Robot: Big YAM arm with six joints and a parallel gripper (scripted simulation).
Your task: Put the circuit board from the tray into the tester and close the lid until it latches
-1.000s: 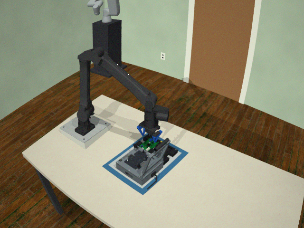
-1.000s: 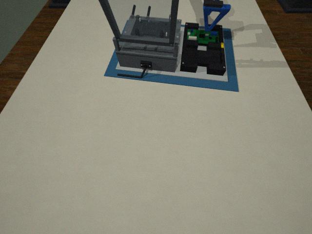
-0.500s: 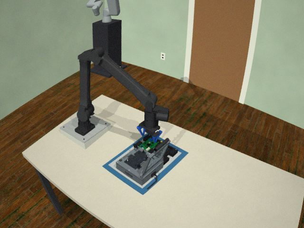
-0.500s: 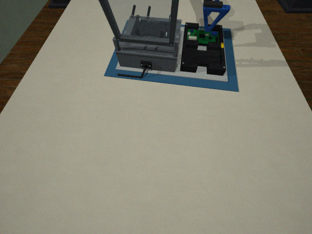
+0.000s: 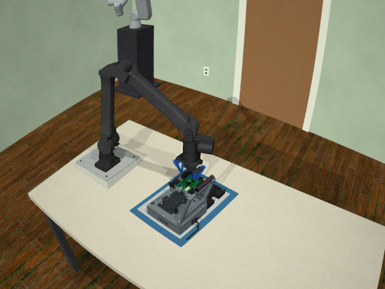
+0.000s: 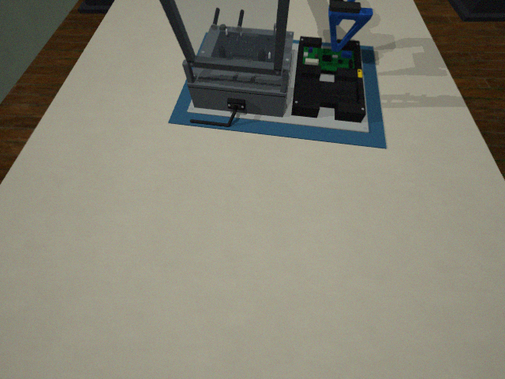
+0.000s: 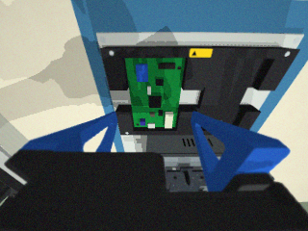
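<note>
The gripper [image 5: 188, 177] [image 7: 154, 115] hangs over the tray [image 6: 306, 94] [image 7: 226, 108], its blue fingers spread wide with nothing between them. The circuit board [image 5: 187, 182] [image 6: 326, 59] [image 7: 154, 91] lies face up in one pocket, white connector toward the tester [image 5: 168, 217] [image 6: 238, 99] [image 7: 185, 144]. Recesses cut the walls beside the board's long edges. A narrow gap separates tray and tester, whose raised lid [image 5: 203, 194] [image 6: 232, 64] leaves the pin plate open above.

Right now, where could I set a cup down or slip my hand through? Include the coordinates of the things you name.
Cream tabletop [image 5: 280, 211] [image 6: 252, 245] shows bare beyond the blue-bordered mat [image 5: 183, 241] [image 6: 326, 137], on its power-cable side. It's crowded where the open gripper [image 5: 189, 174] [image 7: 154, 115] hangs over the circuit-board tray [image 6: 308, 95] [image 7: 226, 91].
</note>
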